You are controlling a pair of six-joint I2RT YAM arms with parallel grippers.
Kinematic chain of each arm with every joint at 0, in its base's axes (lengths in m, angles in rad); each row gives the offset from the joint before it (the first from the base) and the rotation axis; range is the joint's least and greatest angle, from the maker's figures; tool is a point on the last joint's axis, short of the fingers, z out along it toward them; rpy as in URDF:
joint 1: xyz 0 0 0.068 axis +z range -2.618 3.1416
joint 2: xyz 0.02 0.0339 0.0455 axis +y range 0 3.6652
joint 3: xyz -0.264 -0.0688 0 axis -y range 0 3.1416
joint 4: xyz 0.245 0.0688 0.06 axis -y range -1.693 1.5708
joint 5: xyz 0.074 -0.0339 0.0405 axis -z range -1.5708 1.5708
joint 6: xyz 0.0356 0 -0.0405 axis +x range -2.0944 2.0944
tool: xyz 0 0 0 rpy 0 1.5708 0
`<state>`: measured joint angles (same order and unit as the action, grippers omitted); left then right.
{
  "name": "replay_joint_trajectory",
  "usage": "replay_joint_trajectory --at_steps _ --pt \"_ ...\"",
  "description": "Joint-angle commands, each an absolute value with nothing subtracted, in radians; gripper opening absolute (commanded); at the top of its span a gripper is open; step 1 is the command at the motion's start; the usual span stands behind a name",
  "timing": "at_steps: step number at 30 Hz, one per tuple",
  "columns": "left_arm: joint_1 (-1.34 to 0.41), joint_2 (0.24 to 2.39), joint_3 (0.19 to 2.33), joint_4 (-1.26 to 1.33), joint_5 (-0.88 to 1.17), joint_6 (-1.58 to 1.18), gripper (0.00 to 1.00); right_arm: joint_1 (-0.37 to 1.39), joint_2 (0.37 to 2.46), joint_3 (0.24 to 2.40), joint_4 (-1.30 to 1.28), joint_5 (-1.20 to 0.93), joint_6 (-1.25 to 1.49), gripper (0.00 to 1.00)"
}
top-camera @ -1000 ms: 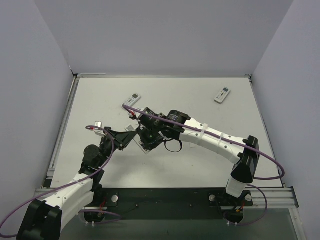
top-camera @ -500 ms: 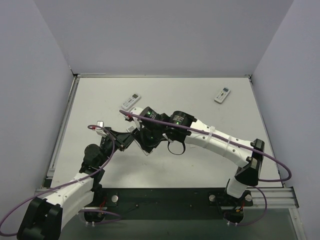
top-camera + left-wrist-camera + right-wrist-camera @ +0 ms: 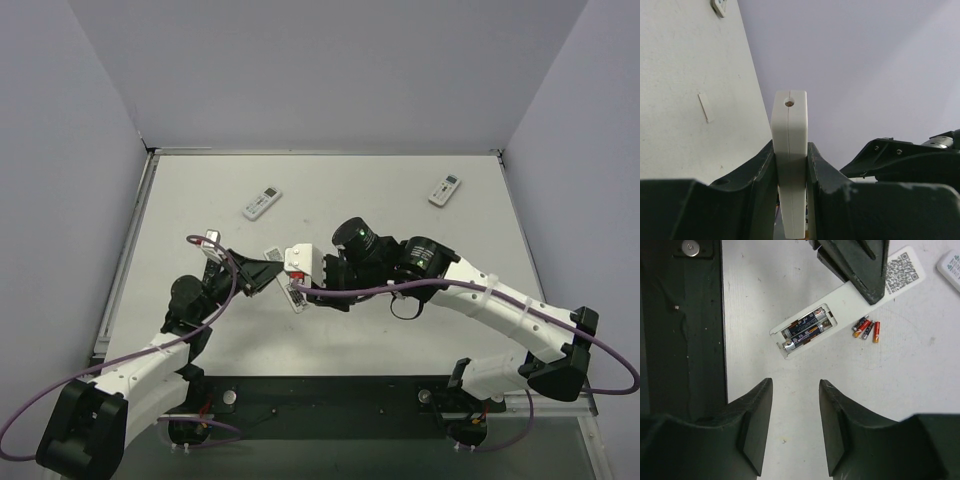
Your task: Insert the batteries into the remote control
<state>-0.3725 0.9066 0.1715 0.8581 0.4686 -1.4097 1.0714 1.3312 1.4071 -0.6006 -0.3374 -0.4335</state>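
A white remote control [image 3: 850, 297] is held in the air, back side up, and my left gripper [image 3: 860, 262] is shut on its middle. Its battery compartment is open, with two batteries [image 3: 807, 329] seated inside. Several loose red-and-black and dark grey batteries [image 3: 866, 329] lie on the table below it. My right gripper [image 3: 796, 430] is open and empty, hovering just off the compartment end. In the left wrist view the remote's edge [image 3: 790, 120] stands between my left gripper's fingers [image 3: 817, 170]. In the top view my left gripper [image 3: 266, 272] holds the remote [image 3: 287, 287], with my right gripper [image 3: 314, 290] beside it.
Two other white remotes lie at the back left [image 3: 262, 203] and back right [image 3: 443, 190] of the table. A thin flat white strip [image 3: 705, 106] lies on the table. The dark front rail [image 3: 680, 340] runs below and beyond the remote's compartment end.
My right arm has drawn back to the right, off the remote, uncovering the compartment. My left gripper has kept its hold on the remote and shifted slightly.
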Motion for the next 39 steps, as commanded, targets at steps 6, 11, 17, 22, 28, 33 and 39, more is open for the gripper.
replay_joint_trajectory --at_steps 6,11,17,22,28,33,39 --pt "-0.379 0.913 0.250 0.913 0.537 -1.399 0.00 1.063 1.338 1.339 -0.491 -0.505 -0.681 0.29" --pt "-0.379 0.911 0.255 0.902 0.545 -1.393 0.00 1.062 1.358 1.344 -0.474 -0.526 -0.707 0.27" --pt "-0.379 0.911 0.259 0.902 0.551 -1.393 0.00 1.066 1.382 1.345 -0.469 -0.555 -0.718 0.26" --pt "-0.379 0.905 0.259 0.900 0.552 -1.393 0.00 1.066 1.394 1.345 -0.471 -0.558 -0.724 0.26" --pt "-0.379 0.905 0.259 0.900 0.554 -1.394 0.00 1.069 1.408 1.350 -0.488 -0.561 -0.729 0.25" --pt "-0.379 0.903 0.259 0.900 0.554 -1.393 0.00 1.074 1.420 1.353 -0.509 -0.560 -0.732 0.25" --pt "-0.380 0.902 0.261 0.900 0.554 -1.393 0.00 1.078 1.433 1.353 -0.526 -0.538 -0.736 0.25"
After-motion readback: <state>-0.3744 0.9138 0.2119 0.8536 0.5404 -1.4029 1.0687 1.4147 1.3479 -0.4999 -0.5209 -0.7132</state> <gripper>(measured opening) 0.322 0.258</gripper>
